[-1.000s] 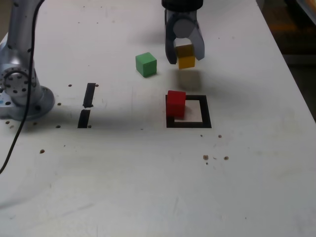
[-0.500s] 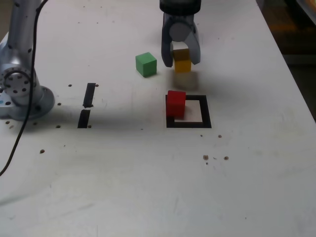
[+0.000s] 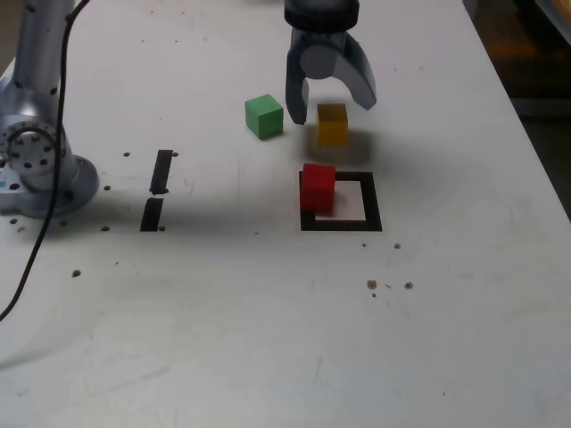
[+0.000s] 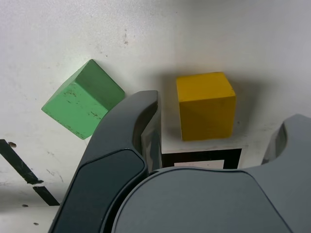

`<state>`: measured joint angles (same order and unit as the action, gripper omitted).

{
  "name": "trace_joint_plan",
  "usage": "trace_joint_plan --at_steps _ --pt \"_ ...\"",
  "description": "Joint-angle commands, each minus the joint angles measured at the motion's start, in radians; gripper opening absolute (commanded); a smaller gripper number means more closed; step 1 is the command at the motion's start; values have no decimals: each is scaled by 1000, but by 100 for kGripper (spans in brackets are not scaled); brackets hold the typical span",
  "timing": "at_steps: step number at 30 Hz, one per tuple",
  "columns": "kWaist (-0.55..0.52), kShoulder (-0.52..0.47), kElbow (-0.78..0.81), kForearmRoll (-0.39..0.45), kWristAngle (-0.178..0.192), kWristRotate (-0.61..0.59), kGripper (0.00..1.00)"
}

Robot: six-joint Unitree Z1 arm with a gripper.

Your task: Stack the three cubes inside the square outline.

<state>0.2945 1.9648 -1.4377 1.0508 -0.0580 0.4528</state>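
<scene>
The white tabletop [image 3: 268, 339], scuffed and dotted with dark crumbs, fills the exterior view. Nearest lies the black tape square outline [image 3: 341, 225], with the small red cube [image 3: 318, 186] sitting on its corner at the exterior view's left. Two short black tape strips [image 3: 158, 188] lie well off toward that side, near the silver arm base [image 3: 36, 152]. Just beyond the outline, the yellow cube [image 3: 332, 124] rests on the table between the spread jaws of the grey gripper [image 3: 330, 96], released. The green cube [image 3: 264, 116] sits beside it.

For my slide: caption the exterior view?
Open gripper above yellow cube, just outside the square outline.
</scene>
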Motion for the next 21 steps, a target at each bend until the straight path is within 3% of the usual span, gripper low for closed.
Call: trace_joint_plan --at_steps 1,11,21 --pt "-9 -30 -1 0 7 -7 89" --pt "-108 -132 0 83 32 -114 89" --pt "-267 -171 49 84 30 -276 88"
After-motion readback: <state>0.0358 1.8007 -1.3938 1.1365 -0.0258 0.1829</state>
